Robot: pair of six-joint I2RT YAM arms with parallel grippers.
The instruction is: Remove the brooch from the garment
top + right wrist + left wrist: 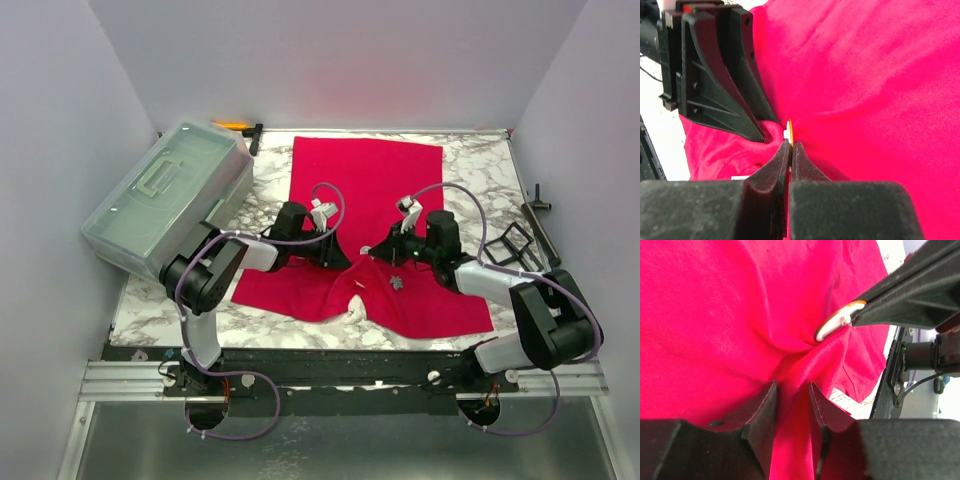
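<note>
From above, the garment, a bright red T-shirt, lies spread on the marble bench. Its far part is flat and its near part rumpled, with a white label showing at the near edge. The left fingers and right fingers both come down onto the cloth near its middle, tips close and facing each other. Whether either pair is closed cannot be told here. A pale lidded box sits tilted at the left edge of the bench.

In the left wrist view, the left fingers stand slightly apart with a raised fold of red cloth loose between them. Just beyond, the right fingers' tips grip the brooch, a small silvery disc with an orange rim, where creases in the cloth run together.

In the right wrist view, the right fingers are pressed together on the brooch's thin edge, right against the garment. The left fingers dig into the cloth just left of it.
</note>
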